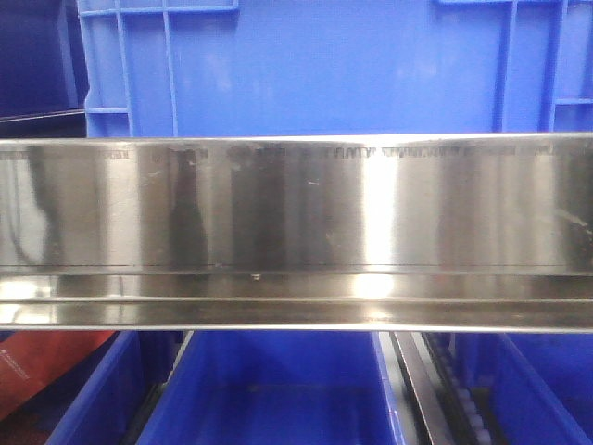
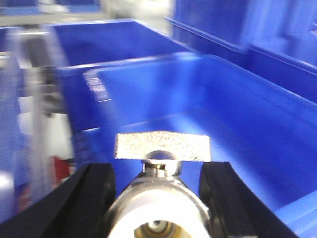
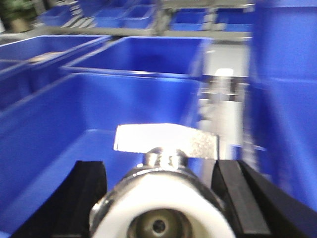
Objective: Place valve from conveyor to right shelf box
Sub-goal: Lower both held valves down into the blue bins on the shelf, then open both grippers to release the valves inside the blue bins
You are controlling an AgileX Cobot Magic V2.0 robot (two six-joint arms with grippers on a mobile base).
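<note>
My left gripper [image 2: 158, 191] is shut on a silver valve [image 2: 161, 198] with a flat butterfly handle and a white-ringed port, held over the open blue box [image 2: 237, 129]. My right gripper [image 3: 161, 193] is shut on a second silver valve [image 3: 163, 198] of the same kind, held above a blue box [image 3: 74, 124]. Black fingers [image 2: 94, 198] flank each valve body. Both wrist views are blurred. The conveyor is out of view. In the front view neither gripper shows.
The front view is filled by a shiny steel shelf beam [image 1: 296, 232], a large blue crate [image 1: 315, 65] above it and blue bins [image 1: 269, 389] below. More blue bins [image 3: 143, 54] and a roller rail [image 3: 223, 99] lie beyond the right gripper.
</note>
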